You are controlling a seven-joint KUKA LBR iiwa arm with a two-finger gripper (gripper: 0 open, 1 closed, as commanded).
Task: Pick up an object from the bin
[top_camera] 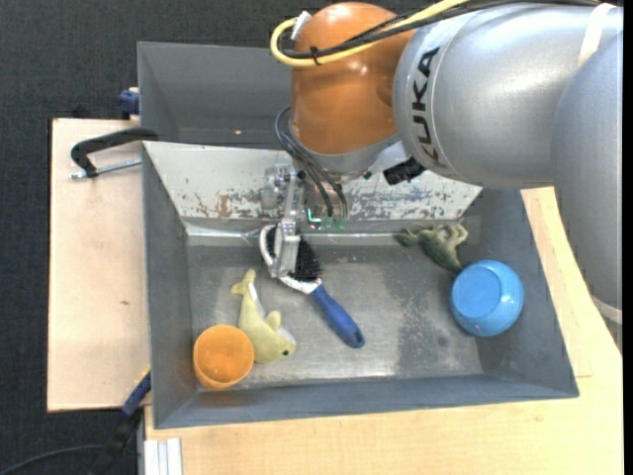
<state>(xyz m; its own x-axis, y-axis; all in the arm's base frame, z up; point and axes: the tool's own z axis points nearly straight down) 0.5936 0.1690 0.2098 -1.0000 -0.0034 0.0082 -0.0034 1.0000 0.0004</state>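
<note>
metal gripper (288, 250) sits at the bristly head of a blue-handled brush (336, 317), its grip unreadable.

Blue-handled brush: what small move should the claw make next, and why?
Probably a short, straight descent. The claw sits right at the bristle end of the blue-handled brush, mid-bin near the back wall, and the handle runs clear toward the front. The yellow toy dolphin lies apart from the brush, so nothing seems to crowd it.
</note>
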